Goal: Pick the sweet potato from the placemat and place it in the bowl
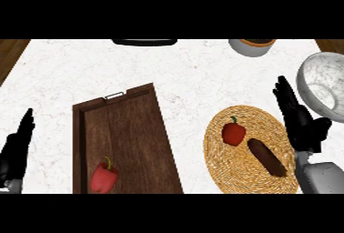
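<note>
At the worktop's (134,68) left edge the left hand (17,145) rests with its fingers straight and pointing up, holding nothing. Just to its right a dark wooden tray (134,132) lies lengthwise, running from the middle of the worktop down to the near edge, with a small metal handle at its far end. A red bell pepper (103,176) lies inside the tray near its near-left corner, stem pointing away.

At the far edge, roughly mid-worktop, a dark flat object (144,42) is cut off by the view; what it is cannot be told. Further right along the same edge stands a small grey pot (252,47) with a brown rim.

A round woven placemat (225,157) lies toward the near-right part of the worktop. A second, smaller red pepper (234,132) sits on its left-centre, and the sweet potato (266,157), dark brown and elongated, lies just to the right of that pepper, angled toward the near-right.

The right hand (295,116) is above the placemat's right rim, fingers straight and relaxed, pointing to the far edge, grasping nothing; it is near the sweet potato but apart from it. The marbled grey bowl (326,84) sits at the right edge, just beside the hand.
</note>
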